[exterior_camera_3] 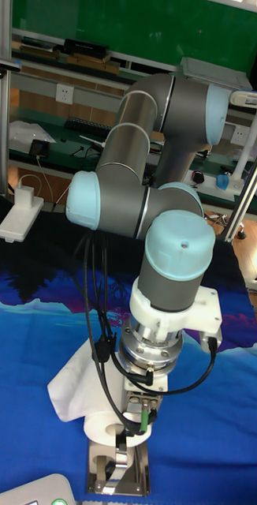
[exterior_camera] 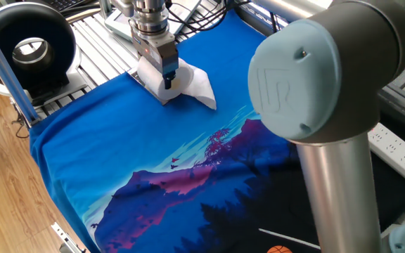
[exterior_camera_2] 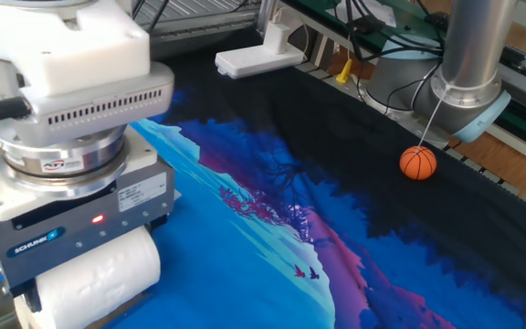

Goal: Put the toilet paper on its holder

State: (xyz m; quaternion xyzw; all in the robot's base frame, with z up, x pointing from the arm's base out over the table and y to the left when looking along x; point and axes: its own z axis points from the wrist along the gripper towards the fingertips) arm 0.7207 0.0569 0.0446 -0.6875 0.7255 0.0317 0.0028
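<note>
The toilet paper (exterior_camera_2: 99,279) is a fat white roll held lying on its side under my gripper (exterior_camera_2: 91,291), which is shut on it. In the one fixed view the gripper (exterior_camera: 166,83) stands at the back of the blue cloth with the roll's loose sheet (exterior_camera: 197,88) trailing to the right. The holder (exterior_camera_3: 136,477) is a shiny silver plate right below the roll (exterior_camera_3: 103,426), and its upright arm is mostly hidden behind the gripper (exterior_camera_3: 122,440). The plate's edge (exterior_camera: 159,99) shows beneath the paper.
A small orange ball (exterior_camera_2: 418,163) lies on the dark part of the cloth. A white device (exterior_camera_2: 249,59) sits at the table's far edge. A black round fan (exterior_camera: 30,46) stands beyond the cloth's left corner. The arm's large elbow (exterior_camera: 315,70) blocks the right side.
</note>
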